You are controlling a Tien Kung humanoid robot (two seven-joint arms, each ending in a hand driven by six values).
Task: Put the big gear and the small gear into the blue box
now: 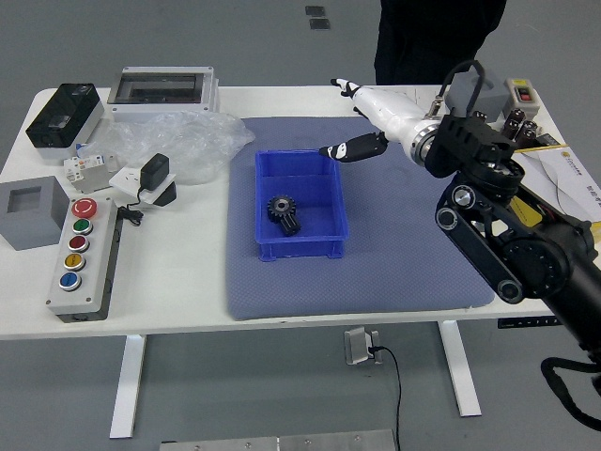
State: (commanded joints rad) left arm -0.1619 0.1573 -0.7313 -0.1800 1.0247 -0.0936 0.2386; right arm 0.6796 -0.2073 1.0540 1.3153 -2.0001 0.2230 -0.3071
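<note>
My right hand [349, 120] is over the far part of the blue mat, beyond the box's upper right corner, fingers spread and holding nothing. The blue box [322, 246] stands on the mat. Inside it, left of its middle, the big gear [280, 205] lies flat. A smaller dark gear piece with a shaft, the small gear [290, 225], lies against its lower right side. The left arm is out of view.
A button panel [86, 263], grey block [32, 212] and plastic bag [188, 141] lie left of the mat [404, 272]. Dark cylinders and a yellow box [527, 212] are at the right. A person in black [427, 42] stands at the far side.
</note>
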